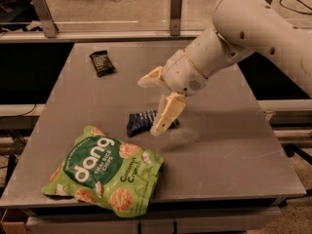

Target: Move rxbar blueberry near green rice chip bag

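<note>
The rxbar blueberry (pixel 140 121), a small dark navy bar, lies flat on the grey table (pixel 234 150) just above the upper right corner of the green rice chip bag (pixel 105 172), with a small gap between them. The green bag with its white "dang" logo lies at the table's front left. My gripper (pixel 148 106) hangs just over the bar's right end with its two cream fingers (pixel 167 112) spread apart and nothing between them. The lower finger hides part of the bar's right half.
A black bar wrapper (pixel 102 63) lies at the table's back left. A glass partition with metal posts (pixel 176 11) runs along the far edge. My white arm (pixel 243 28) reaches in from the upper right.
</note>
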Robot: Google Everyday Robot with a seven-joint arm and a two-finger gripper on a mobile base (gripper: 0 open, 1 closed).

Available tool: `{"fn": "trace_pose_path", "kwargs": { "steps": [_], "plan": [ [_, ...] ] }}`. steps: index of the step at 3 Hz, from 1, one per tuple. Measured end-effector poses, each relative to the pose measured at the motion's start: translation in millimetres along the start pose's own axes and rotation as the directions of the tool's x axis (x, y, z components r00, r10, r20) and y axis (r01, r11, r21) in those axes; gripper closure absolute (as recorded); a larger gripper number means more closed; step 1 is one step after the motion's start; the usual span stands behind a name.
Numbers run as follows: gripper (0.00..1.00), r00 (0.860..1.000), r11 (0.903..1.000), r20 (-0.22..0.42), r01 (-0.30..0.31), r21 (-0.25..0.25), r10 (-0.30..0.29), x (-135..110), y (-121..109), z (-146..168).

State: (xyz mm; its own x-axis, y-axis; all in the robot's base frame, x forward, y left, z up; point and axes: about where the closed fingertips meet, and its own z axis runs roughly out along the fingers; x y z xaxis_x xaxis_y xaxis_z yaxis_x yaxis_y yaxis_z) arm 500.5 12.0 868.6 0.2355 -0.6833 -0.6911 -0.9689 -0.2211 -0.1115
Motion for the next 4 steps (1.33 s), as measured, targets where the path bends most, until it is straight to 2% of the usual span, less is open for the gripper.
{"fn": "trace_pose_path", "kwargs": {
  "steps": [1, 2, 3, 4],
  "plan": [
    [0.00, 1.000, 0.9975, -0.002, -0.025, 0.067, 0.025, 9, -12, -24],
    [0.00, 0.996, 0.9734, 0.041, -0.086, 0.213, 0.079, 37, -36, -87],
    [0.00, 0.991, 0.9128, 0.092, -0.128, 0.388, 0.100, 61, -52, -166],
    [0.00, 0.992, 0.9028, 0.095, -0.115, 0.414, 0.083, 54, -56, -180]
  ]
}}
